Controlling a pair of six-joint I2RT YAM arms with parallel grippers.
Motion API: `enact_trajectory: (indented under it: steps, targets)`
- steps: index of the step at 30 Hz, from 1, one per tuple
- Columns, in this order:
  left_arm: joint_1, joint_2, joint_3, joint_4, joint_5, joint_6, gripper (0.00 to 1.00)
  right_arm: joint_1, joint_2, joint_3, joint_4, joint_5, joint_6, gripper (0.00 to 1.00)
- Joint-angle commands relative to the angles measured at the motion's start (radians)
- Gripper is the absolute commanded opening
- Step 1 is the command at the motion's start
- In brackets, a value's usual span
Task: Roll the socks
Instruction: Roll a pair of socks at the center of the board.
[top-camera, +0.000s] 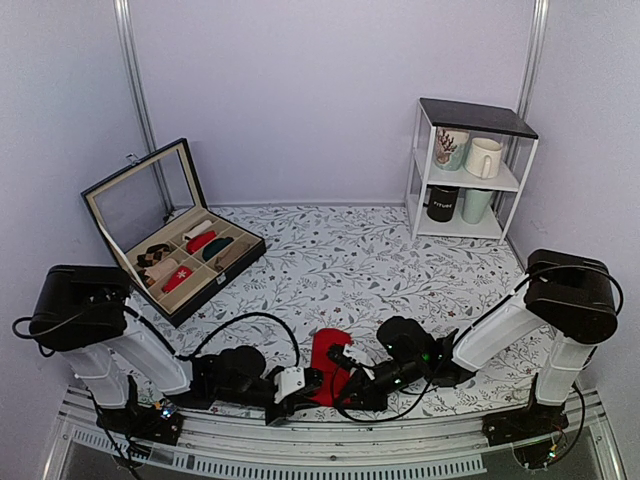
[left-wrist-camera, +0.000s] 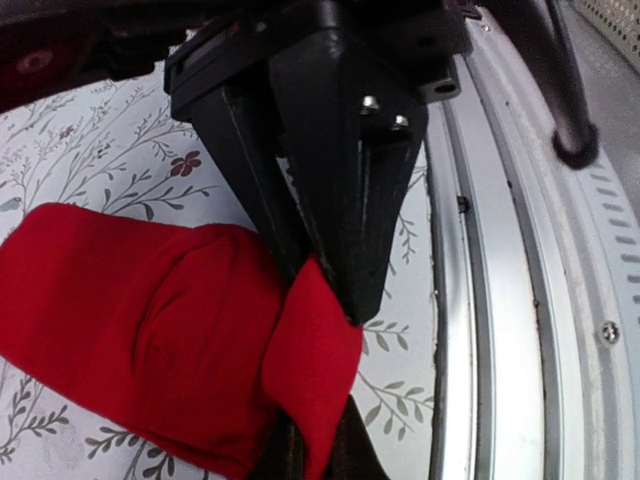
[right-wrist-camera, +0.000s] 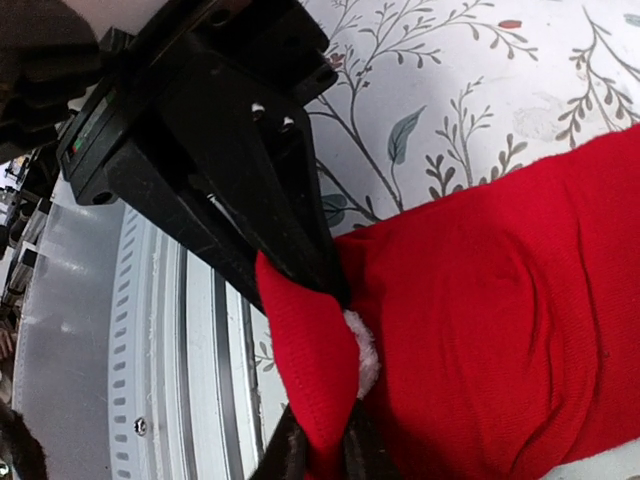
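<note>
My left hand (left-wrist-camera: 322, 292) and right hand (right-wrist-camera: 332, 288) are each closed on a pinch of the near end of the socks (top-camera: 327, 352). The socks lie at 6 o'clock on the table (top-camera: 380, 260), just beside the metal rail (left-wrist-camera: 500, 300), with their free end pointing toward 12 o'clock. Both grips look shallow, so I judge a fold could slip out as I turn it over, and if one hand leads the other the roll would skew or loosen.
</note>
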Motion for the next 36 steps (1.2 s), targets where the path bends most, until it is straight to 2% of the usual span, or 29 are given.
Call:
enact_trajectory:
  steps: [1, 6, 10, 13, 17, 22, 29, 36]
  targets:
    - [0.017, -0.035, 0.045, -0.189, 0.076, -0.103, 0.00, 0.005, -0.002, -0.033, -0.173, 0.084, 0.005, 0.21]
    - [0.072, -0.014, 0.038, -0.259, 0.169, -0.228, 0.00, 0.026, -0.188, -0.108, -0.091, 0.258, -0.046, 0.33]
    - [0.114, 0.052, 0.059, -0.275, 0.254, -0.277, 0.00, 0.151, -0.305, -0.185, 0.012, 0.501, -0.277, 0.45]
    - [0.130, 0.086, 0.073, -0.284, 0.300, -0.303, 0.00, 0.212, -0.306, -0.180, 0.022, 0.630, -0.413, 0.46]
    - [0.135, 0.102, 0.072, -0.282, 0.316, -0.318, 0.00, 0.267, -0.261, -0.155, 0.029, 0.739, -0.516, 0.46]
    - [0.139, 0.111, 0.068, -0.281, 0.330, -0.326, 0.00, 0.281, -0.202, -0.125, 0.034, 0.784, -0.583, 0.46]
    - [0.140, 0.120, 0.068, -0.282, 0.335, -0.328, 0.00, 0.287, -0.153, -0.088, 0.022, 0.745, -0.586, 0.45]
    - [0.140, 0.135, 0.068, -0.269, 0.340, -0.331, 0.00, 0.288, -0.105, -0.053, -0.018, 0.707, -0.553, 0.37]
